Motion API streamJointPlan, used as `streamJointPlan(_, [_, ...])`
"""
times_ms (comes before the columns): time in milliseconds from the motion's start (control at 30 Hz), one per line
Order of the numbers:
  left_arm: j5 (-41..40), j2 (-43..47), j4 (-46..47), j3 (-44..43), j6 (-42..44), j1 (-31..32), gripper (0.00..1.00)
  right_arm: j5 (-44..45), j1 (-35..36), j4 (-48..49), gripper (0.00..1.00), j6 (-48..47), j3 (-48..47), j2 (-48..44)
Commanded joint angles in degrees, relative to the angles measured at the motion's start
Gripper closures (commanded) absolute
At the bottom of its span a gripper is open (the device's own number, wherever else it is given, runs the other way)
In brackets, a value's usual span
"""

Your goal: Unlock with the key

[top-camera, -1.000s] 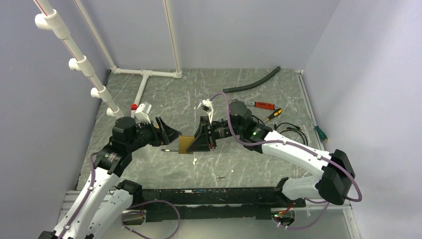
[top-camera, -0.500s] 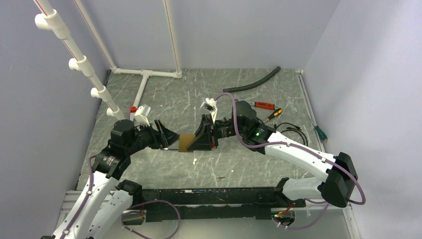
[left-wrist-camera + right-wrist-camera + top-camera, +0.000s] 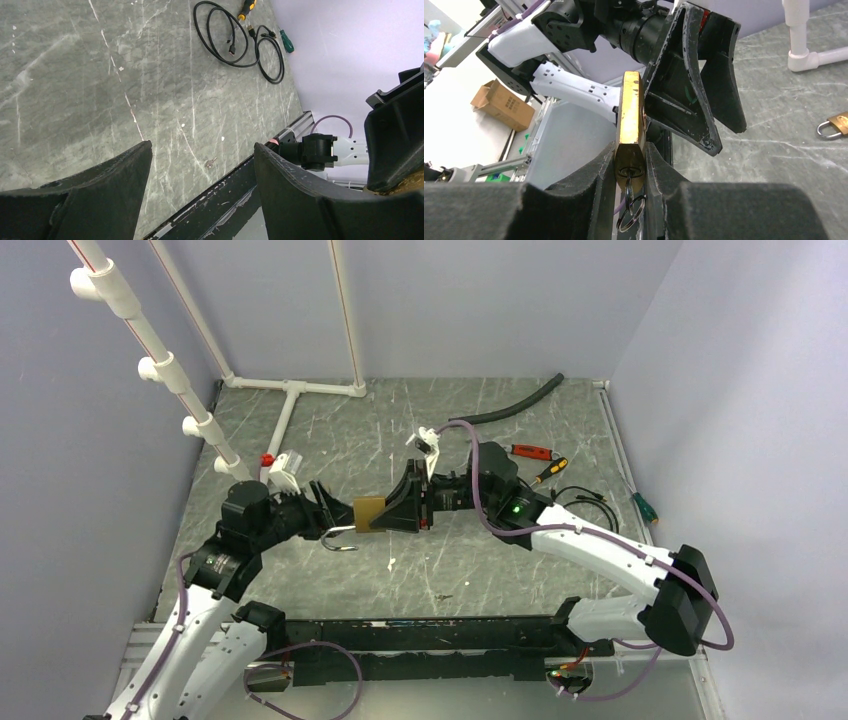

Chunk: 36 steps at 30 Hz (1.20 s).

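- The right gripper [image 3: 630, 155] is clamped on the flat sides of a brass padlock [image 3: 631, 115], held above the middle of the table [image 3: 480, 570].
- The key [image 3: 629, 173] sits in the keyhole at the padlock's bottom end, between the right fingers. Its long axis runs in line with the lock body, and its tip points into the lock, toward the left arm. A small ring [image 3: 626, 212] hangs from its head.
- Seen from above, the padlock lies lengthways from right to left, with its silver shackle [image 3: 338, 537] at the left end.
- The left gripper [image 3: 202, 147] faces the lock's shackle end with its fingers spread apart and nothing between them.
- Both grippers meet well apart from the walls. White pipes [image 3: 290, 390] stand at the far left, and a black hose [image 3: 505, 408] lies near the back.
- A coiled cable [image 3: 235, 35] and two screwdrivers [image 3: 286, 41] lie near the right wall. A second padlock [image 3: 835, 125] rests on the table beside the pipes.
- The key's blade is hidden inside the lock. The shackle is released.
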<state>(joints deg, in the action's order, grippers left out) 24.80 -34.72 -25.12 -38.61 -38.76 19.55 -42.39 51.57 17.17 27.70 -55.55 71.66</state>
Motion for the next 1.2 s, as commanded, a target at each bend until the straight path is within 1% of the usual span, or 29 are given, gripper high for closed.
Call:
streamJointPlan(0, [0.8, 0.8, -0.8, -1.5, 0.1, 0.0, 0.21, -0.7, -0.2, 11.2, 1.0, 1.4, -4.7, 0.5])
streamJointPlan(67, [-2.0, 0.9, -2.9, -2.4, 0.4, 0.1, 0.19, -4.5, 0.1, 15.2, 1.0, 2.8, -3.8, 0.5])
streamJointPlan(100, [-3.6, 0.8, -3.9, -3.1, 0.8, 0.0, 0.16, -6.3, 0.2, 16.5, 1.0, 3.4, -3.5, 0.5])
streamJointPlan(167, [-6.4, 0.5, -5.6, -4.2, 2.2, 0.0, 0.09, -9.0, 0.4, 16.5, 1.0, 3.8, -3.9, 1.0])
streamJointPlan(233, [-9.2, -0.4, -7.3, -5.8, 4.3, 0.0, 0.03, -9.5, 0.5, 15.3, 1.0, 3.5, -3.6, 1.0])
streamJointPlan(267, [-11.7, -1.2, -8.9, -7.2, 5.2, 0.0, 0.01, -8.6, 0.4, 14.6, 1.0, 3.2, -3.1, 0.7])
streamJointPlan(367, [-22.2, -4.6, -15.9, -12.3, 8.0, 0.0, 0.01, -2.5, -0.1, 11.1, 1.0, 2.2, -1.3, -1.4])
streamJointPlan(467, [-28.4, -8.4, -21.2, -16.8, 12.8, 0.0, 0.01, 4.8, -1.2, 6.3, 1.0, 1.1, 0.4, -3.8])
streamJointPlan(567, [-34.8, -11.3, -23.6, -19.3, 16.1, 0.0, 0.01, 10.5, -3.6, 3.3, 1.0, 3.0, 2.3, -5.5])
streamJointPlan(667, [-43.2, -14.0, -23.9, -18.7, 16.1, 0.0, 0.01, 14.2, -5.9, 2.0, 1.0, 4.7, 4.4, -6.0])
streamJointPlan(767, [-44.2, -15.5, -23.7, -18.1, 15.9, 0.0, 0.01, 18.9, -6.5, -1.2, 1.0, 4.8, 4.0, -4.6])
streamJointPlan(867, [-44.2, -15.4, -22.3, -16.7, 16.9, -0.1, 0.01, 23.3, -7.1, -4.8, 1.0, 6.2, 2.4, -1.3])
streamJointPlan(1000, [-43.9, -15.8, -21.6, -16.3, 17.6, -0.4, 0.01, 20.7, -9.8, -4.1, 1.0, 11.4, 0.9, 5.3])
streamJointPlan(1167, [-43.3, -15.6, -20.9, -16.1, 18.1, -1.0, 0.01, 13.5, -12.9, -0.8, 1.0, 18.3, -3.4, 16.8])
